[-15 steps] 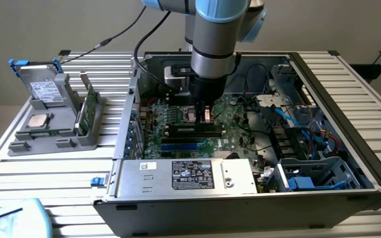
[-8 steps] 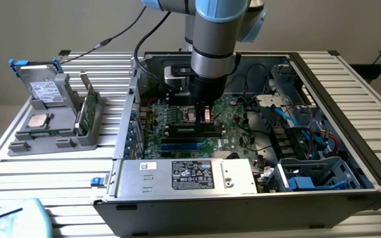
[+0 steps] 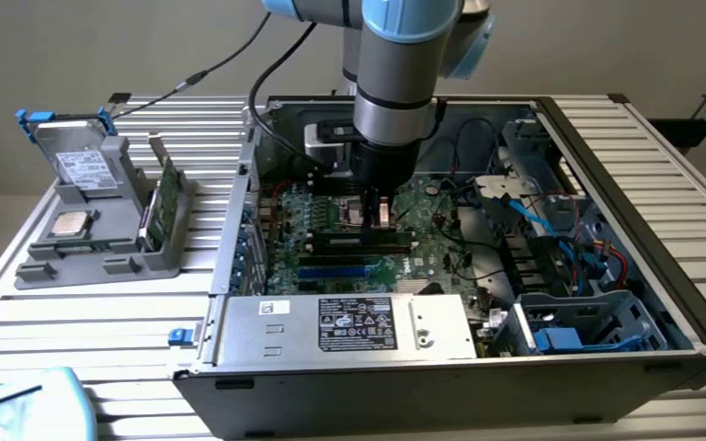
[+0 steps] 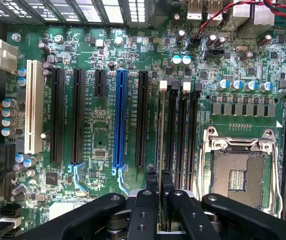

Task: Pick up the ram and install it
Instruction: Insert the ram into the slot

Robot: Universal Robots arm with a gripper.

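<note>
Ram [image 4: 159, 131]: you've got it pinched in the gripper [image 4: 158, 179], jaws closed tight on its upper edge, one finger [image 4: 151, 192] on each side. In the wrist view the stick is edge-on, a thin line running lengthwise along the bank of black memory slots [image 4: 182, 135]. It's lined up w/ the slot furthest from the CPU socket [image 4: 240, 175], just beside a long black expansion slot [image 4: 142, 120]. A white latch [image 4: 163, 85] sits at the far end of that line. You can't tell whether the ram is seated or just above the slot. The blue slot [image 4: 120, 120] is a bit further out on the same side.

In the exterior view the gripper [image 3: 375, 213] points straight down inside the open PC case [image 3: 647, 184], over the mid part of the motherboard [image 3: 433, 216]. The silver power supply [image 3: 353, 326] lies along the case's near edge.

On the exterior view's left, outside the case, a grey holder [image 3: 96, 262] sits on the slatted table [image 3: 71, 322]. It carries a square processor chip [image 3: 71, 223] and an upright green card w/ a metal bracket [image 3: 163, 197], both well apart from the gripper.
</note>
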